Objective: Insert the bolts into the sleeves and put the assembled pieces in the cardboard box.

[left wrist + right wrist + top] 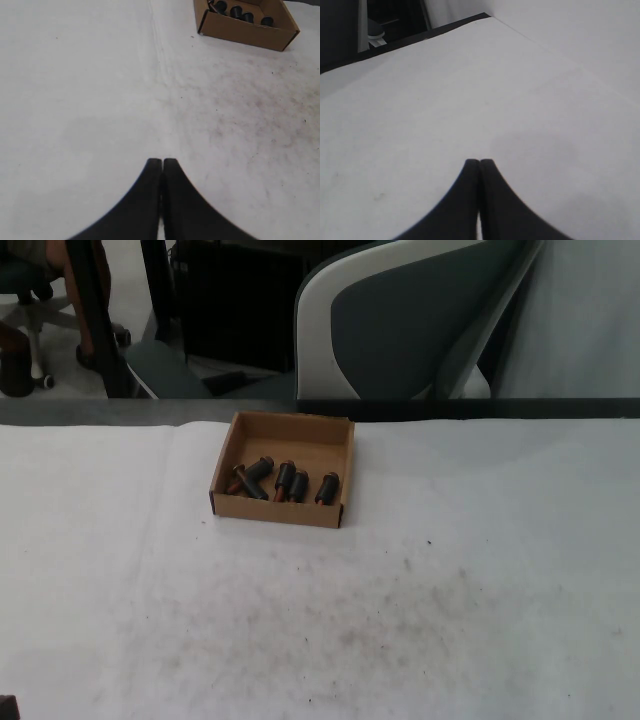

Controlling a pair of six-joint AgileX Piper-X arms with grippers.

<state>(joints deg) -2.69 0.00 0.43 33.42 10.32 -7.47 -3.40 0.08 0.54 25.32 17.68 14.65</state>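
Observation:
A shallow cardboard box (pixel 248 506) stands at the back middle of the white bench. Inside it lie several dark sleeves with bolts in them (pixel 290 480), side by side. The left wrist view looks across the bench to the same box (pixel 242 32) with the dark pieces (pixel 240 11) in it, far beyond my left gripper (pixel 162 161), which is shut with nothing in it, over bare cloth. My right gripper (pixel 479 162) is also shut and holds nothing, above white cloth away from the box.
White cloth (pixel 400 620) with faint dark smudges covers the bench. A grey and white chair (pixel 420 320) stands behind the far edge, beside dark furniture (pixel 230 300). The right wrist view shows the bench's dark edge (pixel 420 37).

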